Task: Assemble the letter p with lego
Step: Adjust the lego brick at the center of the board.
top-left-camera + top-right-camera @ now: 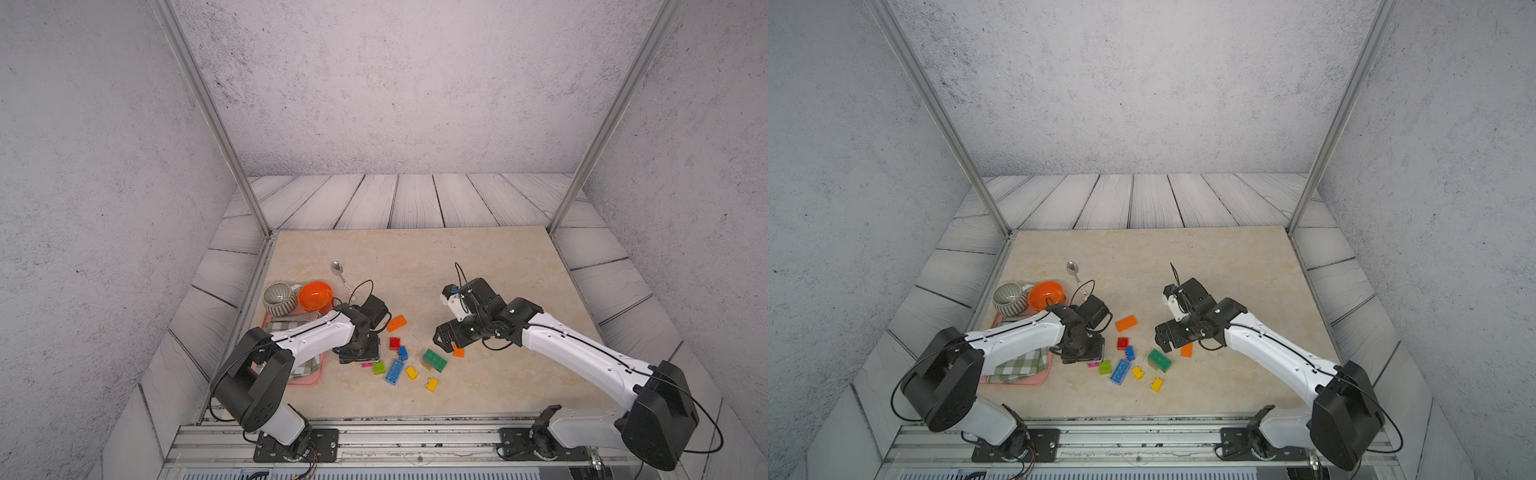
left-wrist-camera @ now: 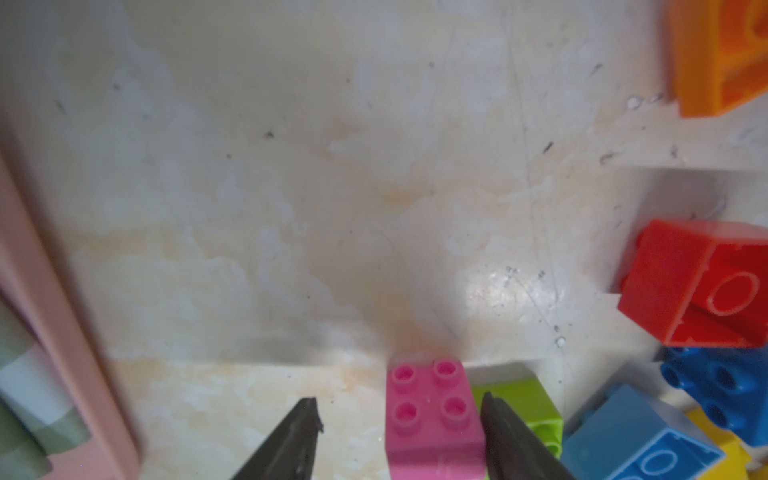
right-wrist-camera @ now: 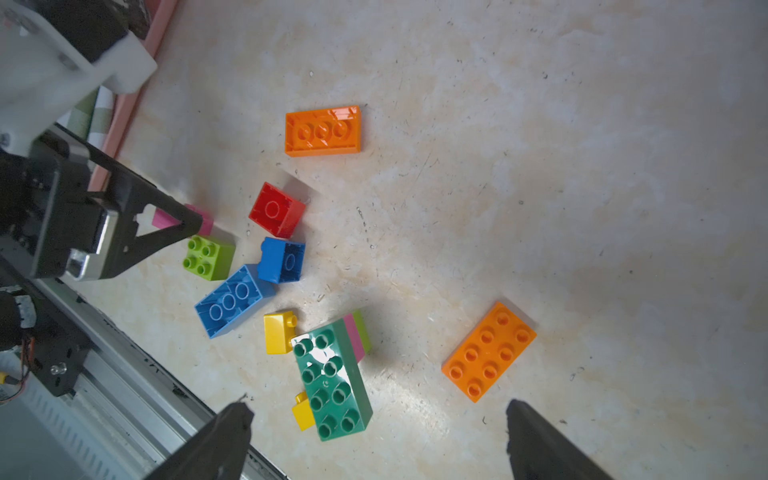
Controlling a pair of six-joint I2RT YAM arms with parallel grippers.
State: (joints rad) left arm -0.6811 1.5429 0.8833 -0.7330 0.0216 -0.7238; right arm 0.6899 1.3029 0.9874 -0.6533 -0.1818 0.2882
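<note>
Pink plastic fills part of the gap of the left tool. A small pink brick stands studs-up on the table between its fingers, against one of them and with a clear gap to the other. The jaws are about half parted and have not closed on it.

A lime brick sits just outside the touching finger. Past it, toward the right tool, lie a red brick on its side, a small blue brick and a long blue brick with its hollow side up. A long orange brick, also upside down, lies further out ahead of the left tool.

The right tool hangs above the table, jaws spread wide and holding nothing. Under it a green brick rests with pink and lime pieces beneath one end. Two yellow bricks lie close against it, and a studded orange brick lies near the other finger.

On the left tool's far side from the bricks is a pink tray. It holds a folded green-checked cloth, a ribbed grey bowl and an orange bowl. The bowls' insides look empty. A spoon lies on the table beyond them.
</note>
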